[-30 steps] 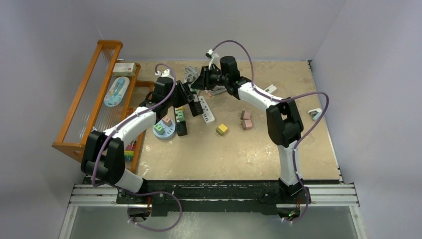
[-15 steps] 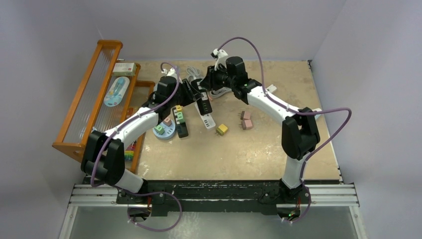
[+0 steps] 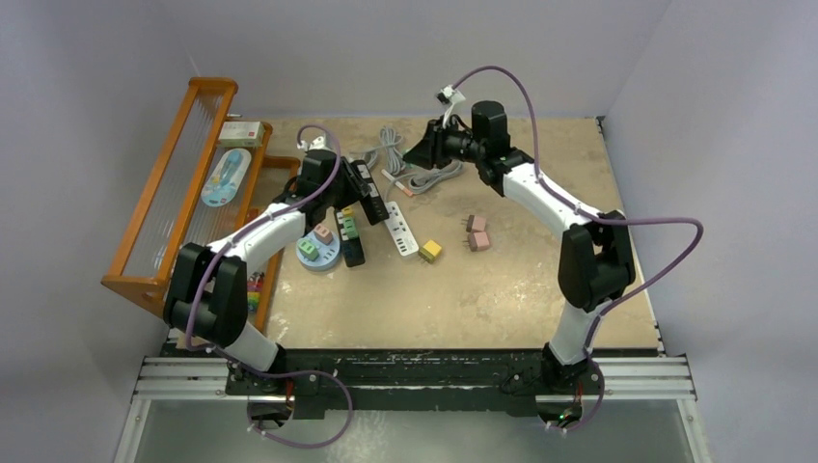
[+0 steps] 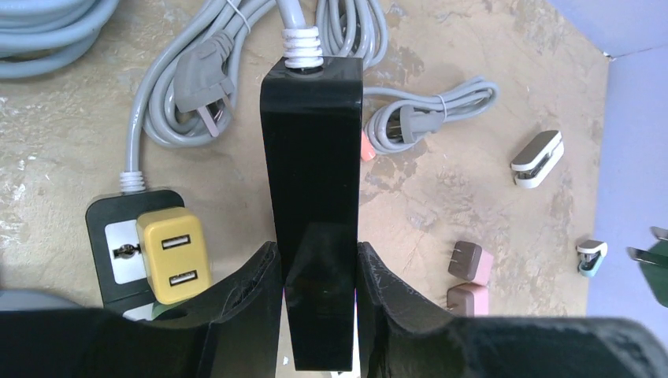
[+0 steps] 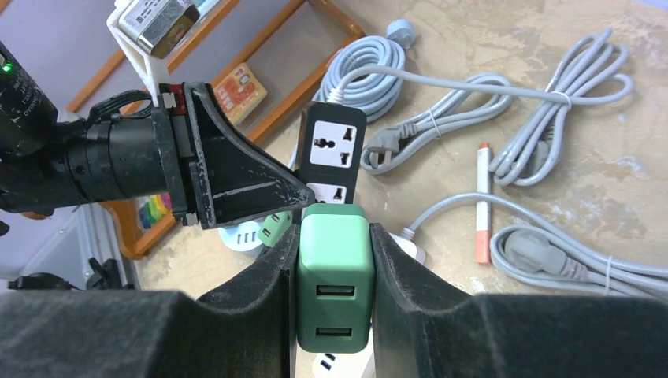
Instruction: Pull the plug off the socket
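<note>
above table (image 3: 482, 289) | left gripper (image 4: 319, 272) clamps socket strip (image 4: 311, 157) | right gripper (image 5: 333, 236) clamps green plug (image 5: 333, 283) (usb ports)

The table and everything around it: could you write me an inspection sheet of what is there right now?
Surface: beige tabletop, scuffed and stained.
Job's things: black power strip; green plug out of its socket and held apart from the strip.
Clutter: white power strip, yellow plug, two pink plugs, blue disc carrying more plugs, orange-tipped marker.
Jaws: left jaws shut on the black power strip; right jaws shut on the green plug.
Cables: grey cords coiled and tied at the far side; purple leads looping off both arms.
Surroundings: wooden rack at the left edge; plain walls.
</note>
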{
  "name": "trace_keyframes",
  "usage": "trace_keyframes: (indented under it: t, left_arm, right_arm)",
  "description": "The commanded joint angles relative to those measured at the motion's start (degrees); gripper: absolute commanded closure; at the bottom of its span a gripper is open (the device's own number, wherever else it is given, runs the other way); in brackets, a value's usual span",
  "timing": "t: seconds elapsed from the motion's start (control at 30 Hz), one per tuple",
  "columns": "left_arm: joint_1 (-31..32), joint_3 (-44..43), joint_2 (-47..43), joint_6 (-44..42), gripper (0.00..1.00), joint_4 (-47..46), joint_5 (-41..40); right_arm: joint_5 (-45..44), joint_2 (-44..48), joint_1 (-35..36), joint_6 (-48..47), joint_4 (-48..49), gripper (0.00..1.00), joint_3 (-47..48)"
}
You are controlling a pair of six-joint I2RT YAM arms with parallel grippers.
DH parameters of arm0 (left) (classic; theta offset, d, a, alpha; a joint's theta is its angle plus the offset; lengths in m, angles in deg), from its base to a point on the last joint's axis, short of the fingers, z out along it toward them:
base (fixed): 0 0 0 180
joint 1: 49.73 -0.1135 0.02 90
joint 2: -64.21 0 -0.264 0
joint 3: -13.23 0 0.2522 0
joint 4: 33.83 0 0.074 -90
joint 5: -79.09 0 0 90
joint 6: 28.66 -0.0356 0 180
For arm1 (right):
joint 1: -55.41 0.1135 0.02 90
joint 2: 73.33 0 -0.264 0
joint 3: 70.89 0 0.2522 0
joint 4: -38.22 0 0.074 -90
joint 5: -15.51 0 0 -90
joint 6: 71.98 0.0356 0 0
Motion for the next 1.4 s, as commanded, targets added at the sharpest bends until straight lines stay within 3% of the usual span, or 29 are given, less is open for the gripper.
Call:
trace_keyframes:
  t: [0.0,0.13,0.27,0.77,1.37]
  left_arm:
    - [0.29,-1.79,-0.24,-0.64,1.00,-2.89,-1.81]
    - [0.29,-2.12,-0.02,-1.21,1.00,-3.10,-1.98]
    - [0.30,-2.73,0.66,-1.56,1.00,-3.29,-2.03]
    - [0.47,-9.16,5.15,-1.80,1.00,-3.12,-1.88]
    - [2.92,-21.80,15.38,0.96,1.00,-4.83,-0.58]
  right_arm:
    - [-6.33,4.54,0.95,-4.47,-2.69,1.00,2.22]
    - [-13.31,7.10,0.94,-6.31,-4.03,1.00,0.87]
    - [-14.79,9.03,0.73,-5.78,-3.55,1.00,-1.41]
    - [-0.59,15.09,-9.03,4.29,8.52,1.00,-16.62]
    - [-4.60,18.24,-9.86,4.95,8.75,1.00,-23.40]
